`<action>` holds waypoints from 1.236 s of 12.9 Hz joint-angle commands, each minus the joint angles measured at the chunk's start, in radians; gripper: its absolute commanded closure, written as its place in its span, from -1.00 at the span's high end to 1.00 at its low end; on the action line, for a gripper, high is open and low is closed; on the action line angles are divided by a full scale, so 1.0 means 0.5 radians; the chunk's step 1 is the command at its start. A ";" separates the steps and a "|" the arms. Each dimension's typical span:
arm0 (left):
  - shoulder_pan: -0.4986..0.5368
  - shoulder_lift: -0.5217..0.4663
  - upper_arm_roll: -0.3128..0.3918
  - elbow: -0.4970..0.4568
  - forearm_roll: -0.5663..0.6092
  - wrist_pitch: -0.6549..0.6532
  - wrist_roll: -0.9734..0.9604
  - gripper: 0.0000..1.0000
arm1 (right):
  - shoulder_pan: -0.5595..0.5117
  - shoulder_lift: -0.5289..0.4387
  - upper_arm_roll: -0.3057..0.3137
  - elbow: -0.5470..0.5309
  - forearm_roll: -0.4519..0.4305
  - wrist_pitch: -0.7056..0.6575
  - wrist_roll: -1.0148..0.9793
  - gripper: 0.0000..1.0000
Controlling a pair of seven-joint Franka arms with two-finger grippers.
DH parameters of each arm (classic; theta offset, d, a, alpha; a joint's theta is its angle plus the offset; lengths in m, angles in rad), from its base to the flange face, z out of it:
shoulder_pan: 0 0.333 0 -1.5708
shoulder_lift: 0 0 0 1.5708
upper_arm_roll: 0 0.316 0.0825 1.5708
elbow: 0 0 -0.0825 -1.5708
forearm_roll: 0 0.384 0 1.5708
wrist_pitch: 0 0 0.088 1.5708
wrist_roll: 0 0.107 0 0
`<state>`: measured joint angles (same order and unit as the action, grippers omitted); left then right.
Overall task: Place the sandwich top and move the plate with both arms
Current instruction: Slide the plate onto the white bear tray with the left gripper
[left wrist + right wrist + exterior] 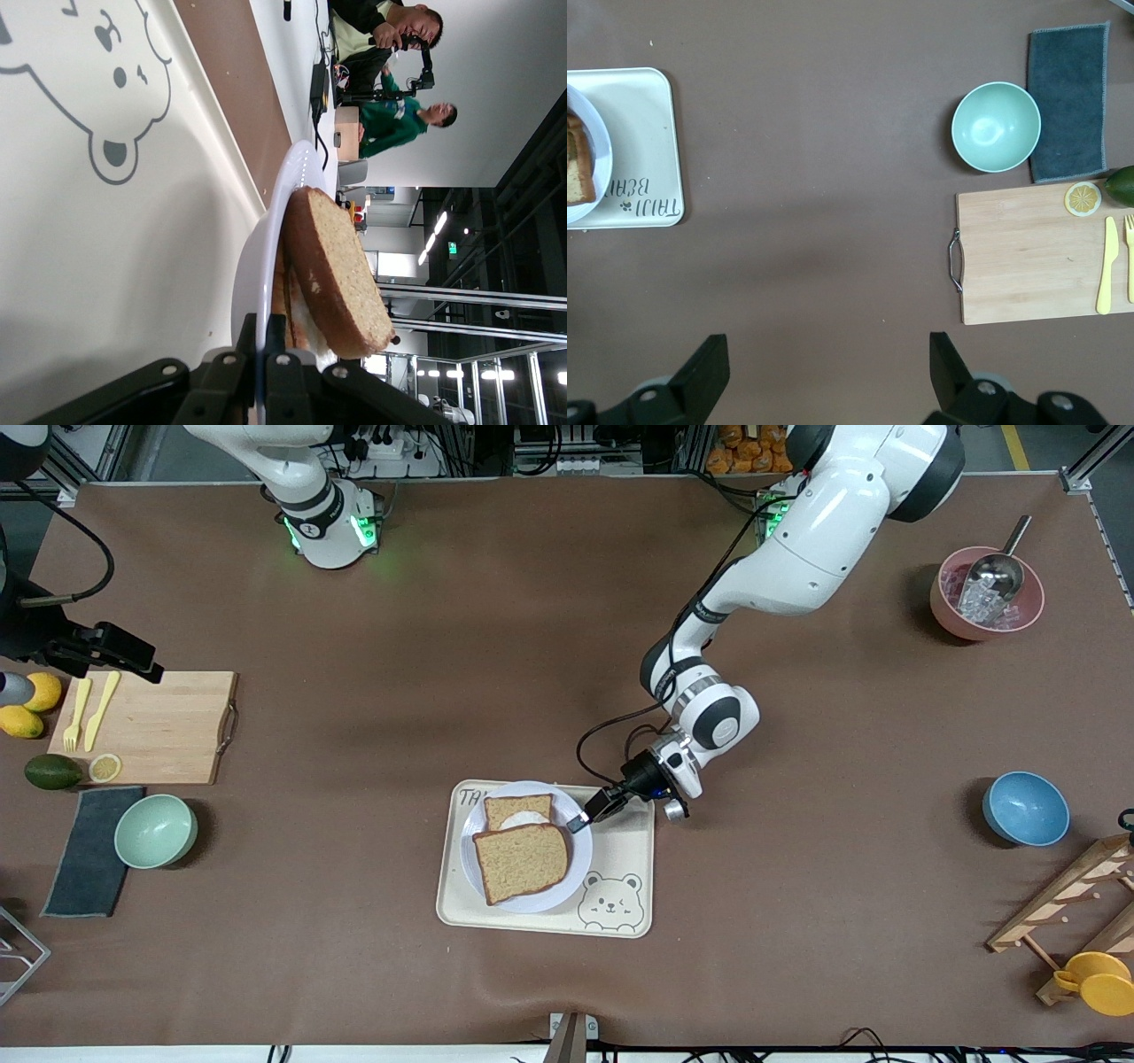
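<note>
Brown matting is covering the whole table, with a workshop and two seated people showing past its edge in the left wrist view.

The left gripper [583, 817] is sitting low at the rim of the plate [580, 868], on the side toward the left arm's end of the table. In the left wrist view its fingers [276, 341] are pinching the thin plate rim between them, a hold suited to lifting or sliding the plate.

The sandwich top [521, 861] is lying on the plate, overlapping a second bread slice [517, 810] that is carrying something white. It appears offset toward the front camera, so the stack may not be squared.

The plate is resting on a cream tray [631, 841] printed with a bear drawing [610, 903]; lettering beginning "TA" is partly covered, and the right wrist view shows only part of the lettering, upside down.

The right gripper [824, 372] is waiting spread open and empty, above bare matting beside the cutting board [159, 726].
</note>
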<state>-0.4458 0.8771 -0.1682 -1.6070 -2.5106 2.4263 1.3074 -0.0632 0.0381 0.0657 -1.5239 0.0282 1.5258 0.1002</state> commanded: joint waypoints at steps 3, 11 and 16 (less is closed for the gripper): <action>-0.093 0.129 0.057 0.164 -0.072 0.022 0.076 -1.00 | -0.030 -0.018 0.028 -0.035 -0.029 0.022 0.027 1.00; -0.102 0.216 0.063 0.220 -0.087 0.016 0.174 1.00 | -0.036 -0.018 0.028 -0.054 -0.023 0.035 0.027 1.00; -0.072 0.133 0.066 0.195 -0.068 0.019 0.186 1.00 | -0.036 -0.018 0.028 -0.066 -0.023 0.041 0.027 1.00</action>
<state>-0.4806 0.9673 -0.1404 -1.5073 -2.5106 2.4316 1.3680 -0.0633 0.0382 0.0656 -1.5432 0.0282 1.5351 0.1007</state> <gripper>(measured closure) 0.300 0.000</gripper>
